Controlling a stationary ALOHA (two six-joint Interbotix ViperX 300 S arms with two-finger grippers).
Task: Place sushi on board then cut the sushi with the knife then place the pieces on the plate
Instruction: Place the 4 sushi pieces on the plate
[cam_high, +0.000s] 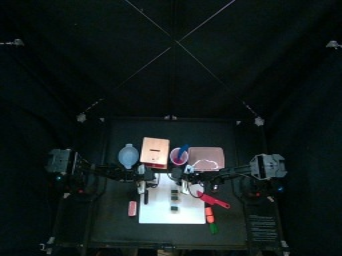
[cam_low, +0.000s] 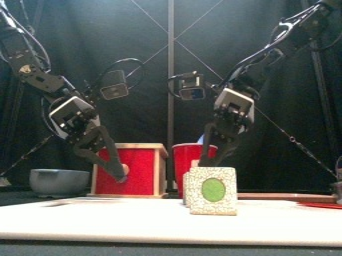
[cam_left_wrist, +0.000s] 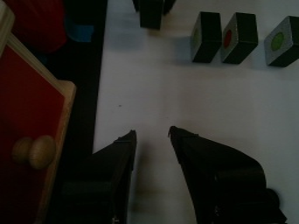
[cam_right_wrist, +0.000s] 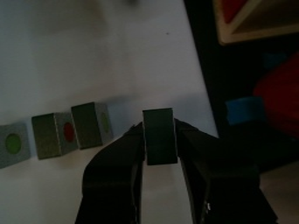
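Observation:
Three sushi pieces (cam_left_wrist: 239, 39) stand in a row on the white cutting board (cam_left_wrist: 152, 87), dark blocks with red or green centres. My right gripper (cam_right_wrist: 158, 149) is shut on a fourth sushi piece (cam_right_wrist: 158, 136) just beside that row, low over the board. In the front view the nearest piece (cam_low: 211, 190) shows a green face below the right gripper (cam_low: 214, 155). My left gripper (cam_left_wrist: 152, 144) hangs open over bare board near the board's left edge, nothing between its fingers. A red toy knife (cam_high: 211, 206) lies mostly off the board, at its right edge. The pink tray (cam_high: 207, 158) sits behind the board.
The wooden box with a red drawer front (cam_high: 158, 150) stands at the back, with the blue-grey bowl (cam_high: 126, 155) to its left and the red cup (cam_high: 179, 156) to its right. A small red toy (cam_high: 132, 208) lies left of the board.

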